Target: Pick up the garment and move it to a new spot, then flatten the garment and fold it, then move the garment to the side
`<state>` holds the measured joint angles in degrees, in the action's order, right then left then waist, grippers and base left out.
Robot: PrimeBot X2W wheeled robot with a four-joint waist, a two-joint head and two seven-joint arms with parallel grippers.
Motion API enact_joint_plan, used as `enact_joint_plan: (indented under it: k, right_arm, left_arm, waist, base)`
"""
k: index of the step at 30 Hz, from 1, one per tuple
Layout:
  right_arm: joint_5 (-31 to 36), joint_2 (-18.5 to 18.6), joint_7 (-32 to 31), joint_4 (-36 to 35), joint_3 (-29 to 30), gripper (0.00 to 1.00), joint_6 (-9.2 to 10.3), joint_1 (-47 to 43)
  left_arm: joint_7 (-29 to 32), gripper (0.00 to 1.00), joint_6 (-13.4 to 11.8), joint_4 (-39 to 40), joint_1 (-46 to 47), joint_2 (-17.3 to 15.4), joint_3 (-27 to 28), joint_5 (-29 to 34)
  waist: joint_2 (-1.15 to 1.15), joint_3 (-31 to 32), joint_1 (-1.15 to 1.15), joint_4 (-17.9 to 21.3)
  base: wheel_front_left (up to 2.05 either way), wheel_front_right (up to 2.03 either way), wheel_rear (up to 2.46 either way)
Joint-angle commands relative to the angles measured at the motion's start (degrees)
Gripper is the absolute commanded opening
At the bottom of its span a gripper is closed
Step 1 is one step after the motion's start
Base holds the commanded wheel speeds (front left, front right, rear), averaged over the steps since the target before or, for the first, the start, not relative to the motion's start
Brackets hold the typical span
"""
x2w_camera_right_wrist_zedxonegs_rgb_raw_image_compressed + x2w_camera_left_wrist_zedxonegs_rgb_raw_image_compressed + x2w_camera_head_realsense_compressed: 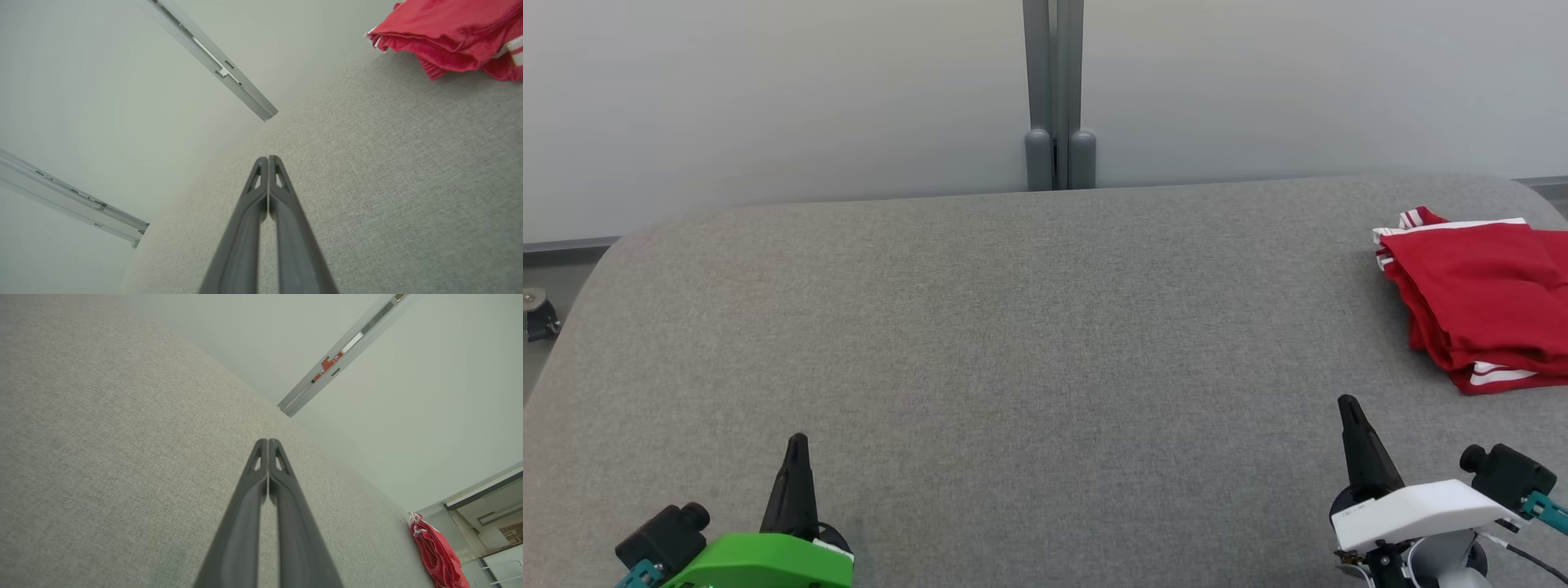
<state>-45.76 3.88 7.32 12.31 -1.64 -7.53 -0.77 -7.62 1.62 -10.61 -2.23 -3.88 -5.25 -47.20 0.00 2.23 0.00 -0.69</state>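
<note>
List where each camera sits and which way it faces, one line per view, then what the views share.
Head view: on the head, looking forward and down on the grey table; left gripper lower left, right gripper lower right, both shut.
Left wrist view: on the left wrist, looking along its shut fingers across the table toward the pale wall.
Right wrist view: on the right wrist, looking along its shut fingers across the table toward the wall.
Shared: all three show the red garment at the table's far right.

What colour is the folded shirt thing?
Red with white stripes, best in the head view.
</note>
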Motion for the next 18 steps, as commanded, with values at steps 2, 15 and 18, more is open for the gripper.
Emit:
enact_joint_plan:
  k: [2,15,18]
  right_arm:
    - [-2.9,0.3,-0.6,-0.5,0.5,0.0,0.02,1.7]
    - [-12.0,0.3,-2.9,-0.1,1.6,0.0,0.02,2.8]
    - [-14.0,0.4,-3.4,0.0,1.9,0.0,0.03,3.1]
  left_arm:
    - [0.6,0.0,0.6,0.5,2.0,-0.5,0.7,-2.9]
    - [2.9,0.0,1.7,-0.2,3.3,-0.7,2.4,-11.9]
    - [3.4,0.0,2.0,-0.4,3.7,-0.7,2.8,-13.8]
  waist:
    - [0.0,-0.1,0.0,0.0]
    - [0.0,-0.4,0.0,0.1]
    - [0.0,-0.5,0.0,0.1]
  base:
    - [0.0,0.0,0.0]
    - [0.0,0.0,0.0]
    - [0.0,0.0,0.0]
